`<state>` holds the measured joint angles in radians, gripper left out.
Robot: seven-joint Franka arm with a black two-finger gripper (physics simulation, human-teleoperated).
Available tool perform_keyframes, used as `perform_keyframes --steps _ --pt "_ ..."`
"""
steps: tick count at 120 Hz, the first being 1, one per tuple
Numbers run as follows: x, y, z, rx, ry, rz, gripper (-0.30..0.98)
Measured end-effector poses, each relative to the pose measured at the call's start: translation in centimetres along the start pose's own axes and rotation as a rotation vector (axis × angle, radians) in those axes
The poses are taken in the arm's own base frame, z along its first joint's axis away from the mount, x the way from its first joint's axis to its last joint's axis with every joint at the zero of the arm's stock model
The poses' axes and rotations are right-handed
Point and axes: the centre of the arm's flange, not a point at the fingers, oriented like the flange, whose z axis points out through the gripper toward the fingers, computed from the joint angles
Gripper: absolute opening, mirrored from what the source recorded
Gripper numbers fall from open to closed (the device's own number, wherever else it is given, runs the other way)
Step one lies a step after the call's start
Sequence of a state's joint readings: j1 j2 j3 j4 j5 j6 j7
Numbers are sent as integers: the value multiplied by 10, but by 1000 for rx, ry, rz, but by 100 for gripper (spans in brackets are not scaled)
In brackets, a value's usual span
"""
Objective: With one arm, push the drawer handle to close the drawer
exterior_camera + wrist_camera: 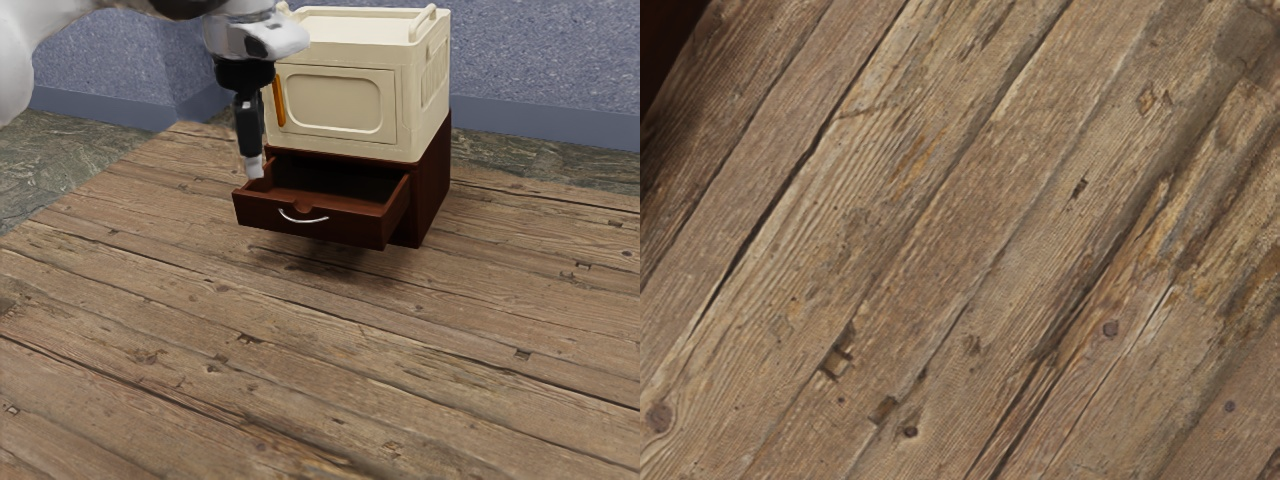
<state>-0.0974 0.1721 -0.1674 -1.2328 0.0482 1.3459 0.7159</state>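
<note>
The black end effector [254,169] hangs by the pulled-out red-brown wooden drawer [354,228], likely to push the curved silver metal handle [303,220] on its front, but whether it's spread I can't tell.

Side camera looks down, wrist camera closer, both onto planks [300,350].

Reaching in from the exterior view's upper left with a white arm [18,75], bulky at the view's edge and partly cropped along the top. Turned downward at a white wrist [242,38] with a dark collar [245,73] beneath. Pointing a slim black gripper [254,168] down, close to vertical with a slight slant, pale at its lowest end.
</note>
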Motion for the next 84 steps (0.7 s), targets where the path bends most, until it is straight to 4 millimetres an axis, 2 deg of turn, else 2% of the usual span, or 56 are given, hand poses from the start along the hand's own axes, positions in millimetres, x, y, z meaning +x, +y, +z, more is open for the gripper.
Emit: perform_keyframes --steps 5,9,14,19,28,38,52,60,84 --pt "24 -22 47 -46 -33 -26 68" --pt "36 -41 79 -69 -46 -56 68" --pt "50 -65 107 -76 -38 -94 68" --pt "61 -85 124 -70 -21 -130 67" --pt "68 -105 140 -52 4 -186 57" --pt "61 -130 161 -37 -2 -277 36" --pt "52 -152 173 -4 5 -391 13" --pt "51 -170 196 6 2 -456 6" --pt "50 -196 216 48 43 -593 -5"
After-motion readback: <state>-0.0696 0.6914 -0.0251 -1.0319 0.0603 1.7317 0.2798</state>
